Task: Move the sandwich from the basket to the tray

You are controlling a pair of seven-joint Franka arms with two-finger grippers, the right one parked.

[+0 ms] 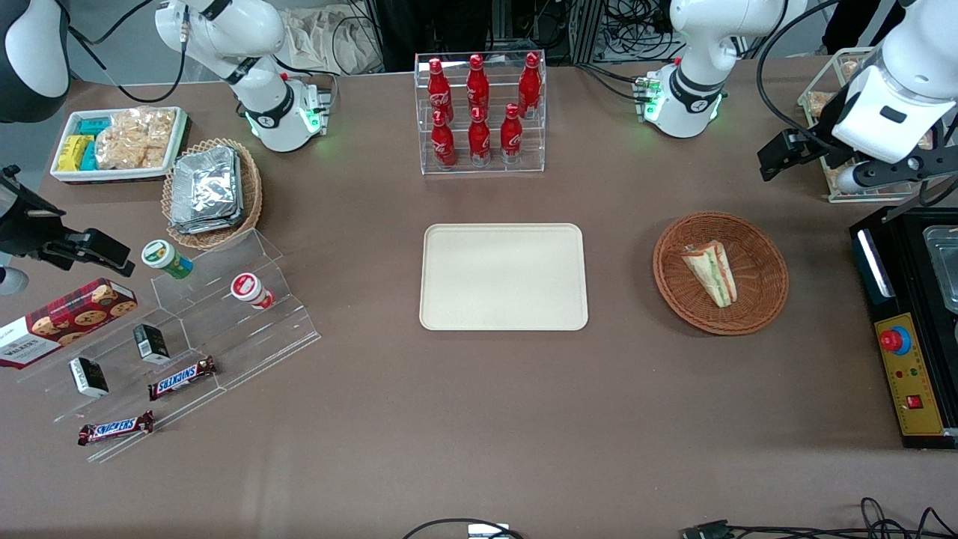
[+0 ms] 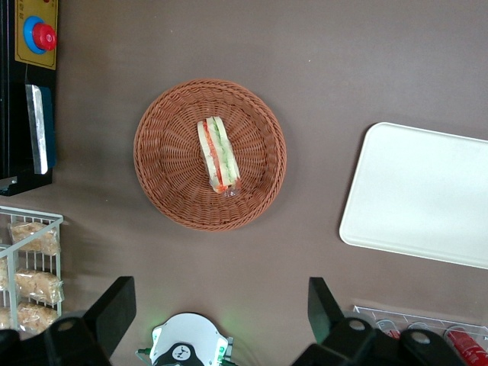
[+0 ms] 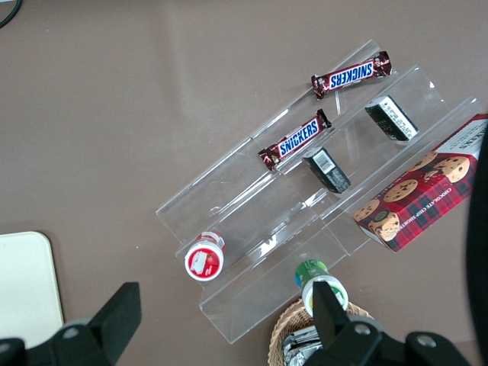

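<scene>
The brown desk (image 1: 479,434) runs bare along its edge nearest the front camera, a wide open strip with only cables at the rim; farther in, the cream tray (image 1: 504,276) lies flat at the middle, nothing on it, with clear desk all round its low rim; toward the working arm's end sits the reddish-brown wicker basket (image 1: 721,272), well apart from the tray, with bare desk between the two; a black control box (image 1: 909,337) with a red button stands near the basket at that end, close to the desk's edge; a clear rack of red bottles (image 1: 480,112) stands farther from the camera than the tray; the sandwich (image 1: 712,272) lies in the basket, about at its middle, resting on its side with its filling layers showing; the tool (image 2: 221,305) hangs high above the desk, farther from the front camera than the basket, its fingers (image 2: 114,309) spread wide and holding nothing; the sandwich lies well clear of them.
</scene>
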